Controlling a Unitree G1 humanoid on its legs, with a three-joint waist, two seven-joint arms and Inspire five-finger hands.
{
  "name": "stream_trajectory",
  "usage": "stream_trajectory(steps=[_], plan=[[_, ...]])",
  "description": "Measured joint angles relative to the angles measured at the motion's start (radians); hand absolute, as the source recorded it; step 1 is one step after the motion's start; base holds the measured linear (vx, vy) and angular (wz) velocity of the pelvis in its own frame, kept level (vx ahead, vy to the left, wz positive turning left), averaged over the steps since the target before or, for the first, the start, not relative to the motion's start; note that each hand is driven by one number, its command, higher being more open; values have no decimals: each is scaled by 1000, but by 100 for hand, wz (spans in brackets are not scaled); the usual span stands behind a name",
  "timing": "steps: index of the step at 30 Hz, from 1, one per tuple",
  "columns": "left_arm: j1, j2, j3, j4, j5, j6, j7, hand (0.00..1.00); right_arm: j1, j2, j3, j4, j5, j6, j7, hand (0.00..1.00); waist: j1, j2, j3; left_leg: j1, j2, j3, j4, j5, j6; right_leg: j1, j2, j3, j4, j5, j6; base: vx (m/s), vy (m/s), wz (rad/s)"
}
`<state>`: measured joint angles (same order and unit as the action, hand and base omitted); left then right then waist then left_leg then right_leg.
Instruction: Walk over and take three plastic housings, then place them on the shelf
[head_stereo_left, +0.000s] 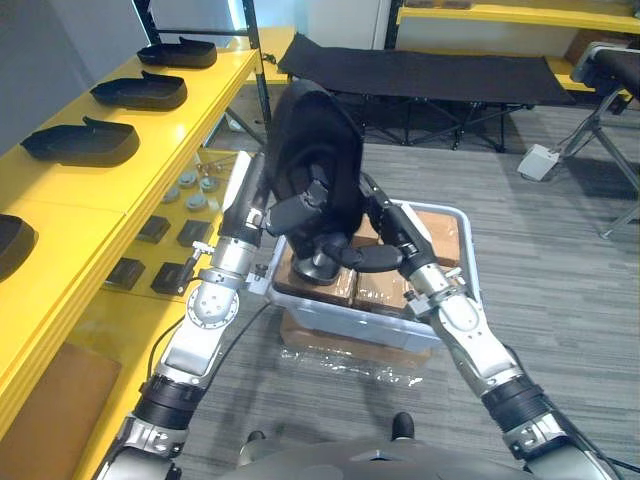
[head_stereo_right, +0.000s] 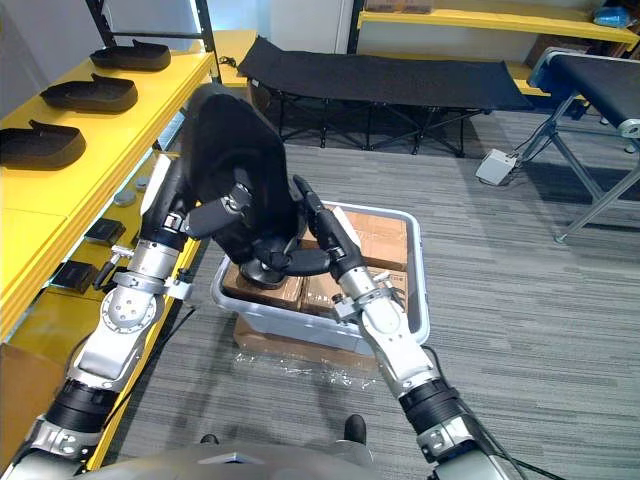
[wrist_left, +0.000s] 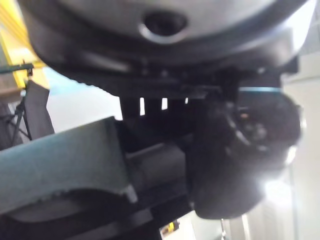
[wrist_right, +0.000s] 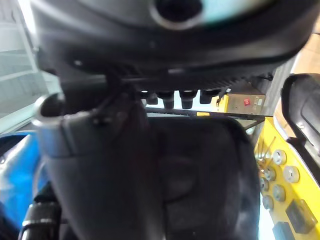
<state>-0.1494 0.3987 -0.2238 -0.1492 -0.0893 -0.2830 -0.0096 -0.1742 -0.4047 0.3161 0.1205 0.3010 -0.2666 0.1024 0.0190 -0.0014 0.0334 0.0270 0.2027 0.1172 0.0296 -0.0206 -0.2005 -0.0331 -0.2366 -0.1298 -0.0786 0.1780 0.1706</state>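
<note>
I hold a large black plastic housing (head_stereo_left: 320, 130) upright between both hands, above a grey bin (head_stereo_left: 455, 250). My left hand (head_stereo_left: 298, 210) curls round its left side. On the right, my right hand (head_stereo_left: 385, 235) has its fingers against the housing's side and its thumb reaching across the front of its lower part. The housing's dark bulk sits close before the right wrist camera (wrist_right: 200, 190). On the yellow shelf (head_stereo_left: 150, 150) at the left lie three more black housings (head_stereo_left: 82, 142) (head_stereo_left: 140, 93) (head_stereo_left: 180, 52); the edge of another (head_stereo_left: 12, 243) shows nearer to me.
The bin holds cardboard boxes (head_stereo_left: 440, 225) and stands on a flat carton on the grey carpet. Small dark and round parts (head_stereo_left: 190, 190) lie on the shelf's lower level. A black folding cot (head_stereo_left: 420, 75) stands behind, with a white box (head_stereo_left: 540, 160) on the floor at the right.
</note>
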Motion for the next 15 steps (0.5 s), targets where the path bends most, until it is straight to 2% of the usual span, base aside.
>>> stream_trajectory(steps=[6,12,13,15], plan=[[-5,54,-17,-13,-66,22,-159,0,0,-35,-28,-27,1,-1,51,100,-21,4,-5,5,0,6,1,0,0,0,0,3,0,0,0,0,0,-1],[-37,91,-16,-15,-110,50,-209,0,2,-56,-25,-28,0,0,84,100,-21,5,-6,14,0,17,-2,0,0,0,0,11,0,0,0,-8,-1,-5],[-39,98,-16,-15,-113,50,-215,0,2,-61,-24,-28,1,4,95,0,-21,6,-8,14,0,17,-2,0,0,0,0,11,0,0,0,0,0,0],[-39,114,-25,-15,-138,50,-216,0,2,-63,-24,-28,21,29,134,0,-22,7,-10,15,0,17,-4,0,0,0,0,11,0,0,0,0,0,0]])
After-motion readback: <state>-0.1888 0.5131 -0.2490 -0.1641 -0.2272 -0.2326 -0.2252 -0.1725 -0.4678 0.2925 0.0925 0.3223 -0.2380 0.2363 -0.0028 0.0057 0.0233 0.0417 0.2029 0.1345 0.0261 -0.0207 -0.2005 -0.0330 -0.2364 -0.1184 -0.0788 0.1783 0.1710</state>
